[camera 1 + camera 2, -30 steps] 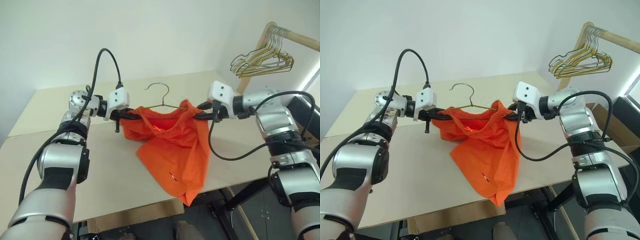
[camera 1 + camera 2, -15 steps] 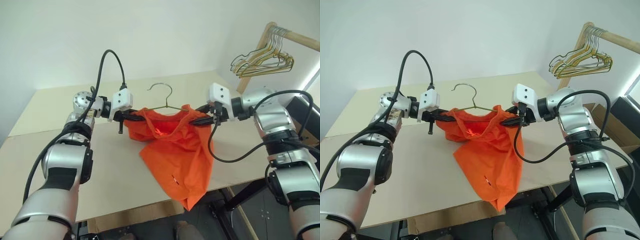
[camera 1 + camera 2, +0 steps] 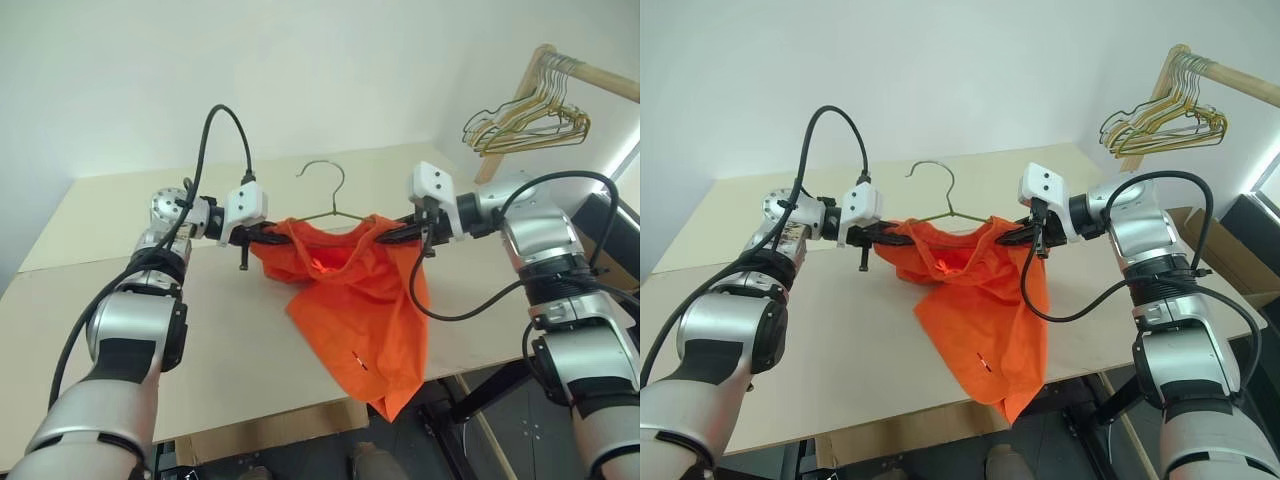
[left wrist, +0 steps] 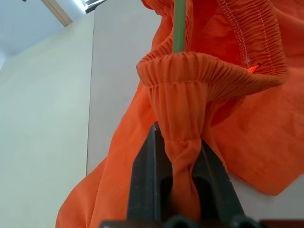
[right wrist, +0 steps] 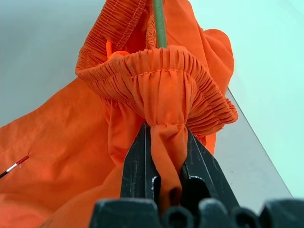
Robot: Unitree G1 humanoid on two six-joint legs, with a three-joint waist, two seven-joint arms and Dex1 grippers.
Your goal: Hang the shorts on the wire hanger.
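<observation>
Shorts hang stretched between the two grippers above the table, their gathered waistband pulled into a line from one set of jaws to the other and the rest of the orange fabric drooping down from it, the lowest corner dropping past the table's near edge. A tiny white tag shows low on the hanging cloth. The left gripper has its jaws clamped on a bunched fold of the waistband at one end; the right gripper has its jaws pinched tight on a similar fold at the other end.

The wire hanger sits between the two grips: its thin green wire runs out of the waistband just beyond each pair of fingertips, seen in both wrist views, and its curled hook rises above the middle of the waistband, midway between the jaws. Whether the wire itself is caught in either grip cannot be told.

Well off beyond the right gripper, a bunch of gold and cream hangers hangs from a wooden rail.
</observation>
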